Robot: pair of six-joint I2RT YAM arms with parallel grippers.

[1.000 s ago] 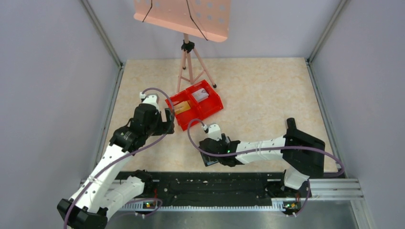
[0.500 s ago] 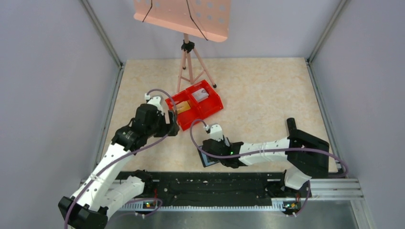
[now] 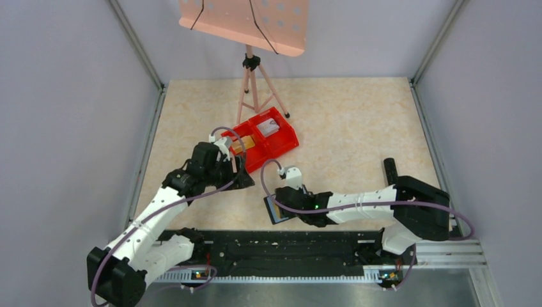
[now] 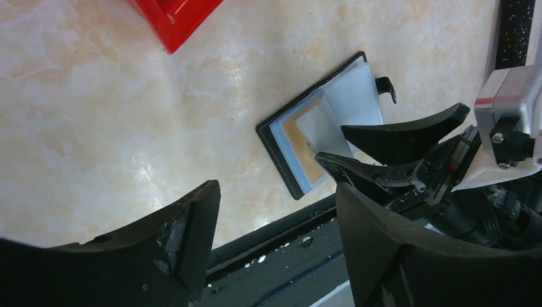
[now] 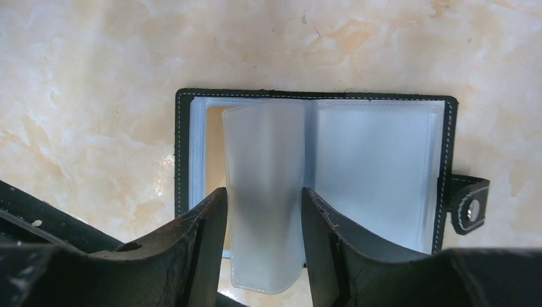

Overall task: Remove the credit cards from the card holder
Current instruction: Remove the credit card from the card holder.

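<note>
The black card holder (image 5: 183,153) lies open on the table; it also shows in the left wrist view (image 4: 281,160) and the top view (image 3: 275,212). A tan credit card (image 5: 214,160) shows under its left see-through pocket. A loose pocket leaf (image 5: 263,192) stands up between my right gripper's (image 5: 263,240) open jaws, which straddle it low over the holder. My left gripper (image 4: 275,243) is open and empty, hovering to the holder's left (image 3: 241,180). The holder's snap tab (image 5: 468,204) points right.
A red two-compartment bin (image 3: 284,142) sits behind the grippers, with a tan card (image 3: 241,146) and a pale card (image 3: 268,128) inside. A tripod stand (image 3: 250,83) rises behind it. The black base rail (image 3: 287,246) runs along the near edge.
My left arm has swung right and nearer, from the bin toward the holder. My right gripper has stayed almost in place over the holder.
</note>
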